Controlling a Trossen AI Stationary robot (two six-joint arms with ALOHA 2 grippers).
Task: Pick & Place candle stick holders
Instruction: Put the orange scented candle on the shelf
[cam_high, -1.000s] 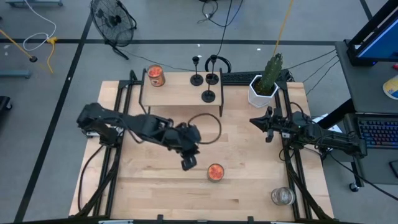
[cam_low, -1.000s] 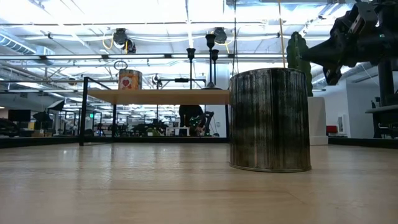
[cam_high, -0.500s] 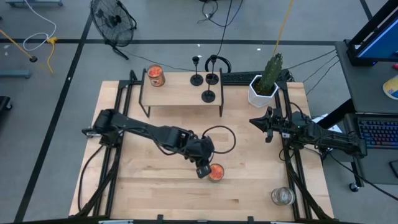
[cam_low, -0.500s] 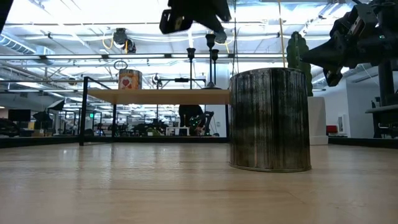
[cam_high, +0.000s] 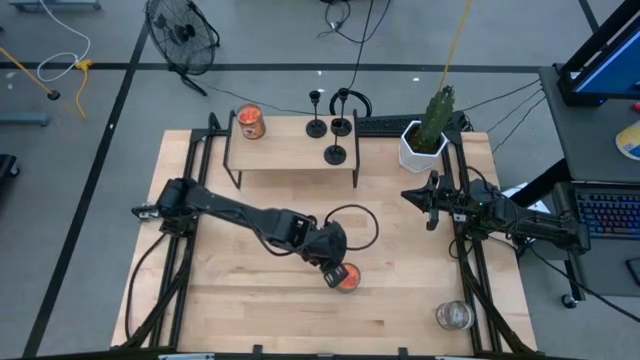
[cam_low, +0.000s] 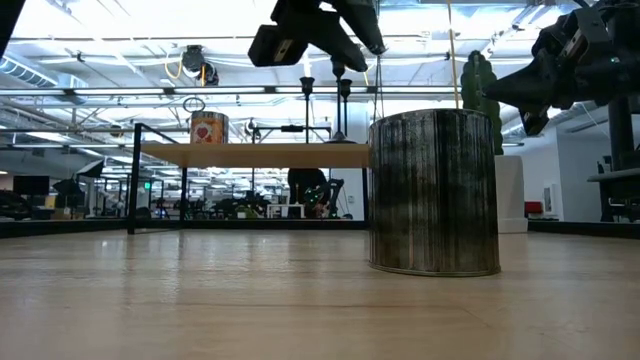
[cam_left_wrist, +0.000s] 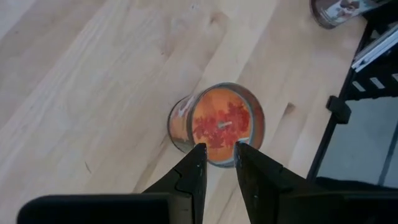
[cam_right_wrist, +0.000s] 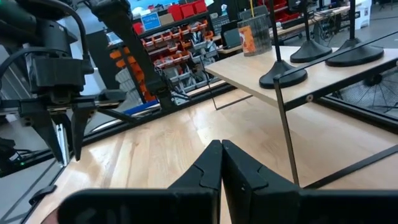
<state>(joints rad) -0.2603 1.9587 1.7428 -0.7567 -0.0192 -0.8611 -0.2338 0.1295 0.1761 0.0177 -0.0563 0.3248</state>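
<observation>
Candle stick holders (cam_high: 331, 128) crowd shelf's right edge; left pincer (cam_left_wrist: 217, 158) narrow above orange jar (cam_left_wrist: 217, 124).

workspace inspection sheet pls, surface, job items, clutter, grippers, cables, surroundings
surface: wooden table, with a small raised shelf at the back
job's things: three candle stick holders upright on the shelf, none held
clutter: orange jar on shelf; orange candle jar mid-table; clear glass jar; potted cactus
grippers: left gripper above the candle jar, fingers slightly apart, holding nothing; right gripper shut, empty, waiting at the right edge
cables: loop on left arm; leads on floor behind the table
surroundings: floor fan, keyboard
</observation>
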